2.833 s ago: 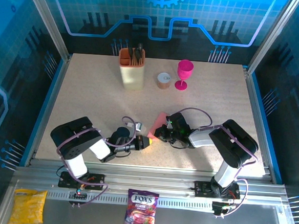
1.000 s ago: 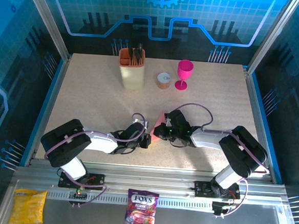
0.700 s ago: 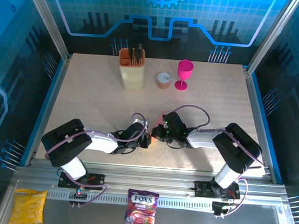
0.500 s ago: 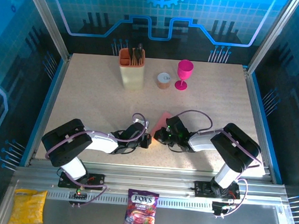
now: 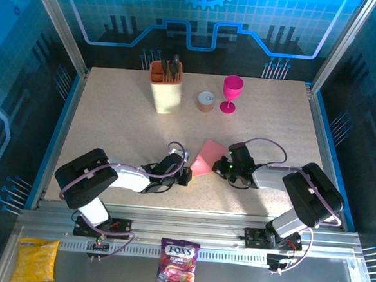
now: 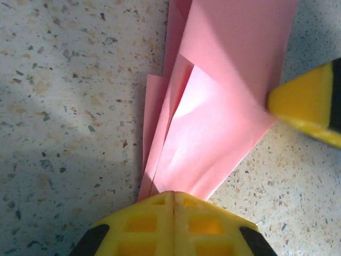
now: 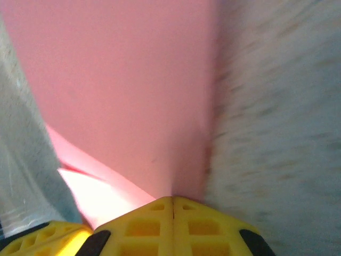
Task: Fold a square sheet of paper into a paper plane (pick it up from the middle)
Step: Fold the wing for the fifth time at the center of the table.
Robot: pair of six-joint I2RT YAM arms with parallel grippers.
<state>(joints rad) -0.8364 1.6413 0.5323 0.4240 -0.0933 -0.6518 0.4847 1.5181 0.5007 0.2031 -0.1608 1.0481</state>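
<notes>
The salmon-pink square sheet of paper (image 5: pixel 206 156) lies at the table's near middle, folded into layered flaps, a broad wedge rather than a slim paper plane. My left gripper (image 5: pixel 188 176) is shut at the sheet's near-left tip. In the left wrist view the layers (image 6: pixel 213 106) fan out from its closed jaws (image 6: pixel 173 194), and a right fingertip (image 6: pixel 309 106) touches the sheet's right edge. My right gripper (image 5: pixel 219 169) is shut at the sheet's right corner. In the blurred right wrist view the paper (image 7: pixel 122 96) rises to its closed jaws (image 7: pixel 173 200).
At the back stand a cream holder with utensils (image 5: pixel 166 88), a small round tin (image 5: pixel 206 101) and a magenta goblet (image 5: pixel 231 92). A candy bag (image 5: pixel 177 272) and a yellow packet (image 5: pixel 34 259) lie on the front rail, off the speckled table (image 5: pixel 112 123).
My right gripper has drawn back to the right, off the top of the paper, and more of the pink sheet now shows spread out. The left gripper has barely moved.
</notes>
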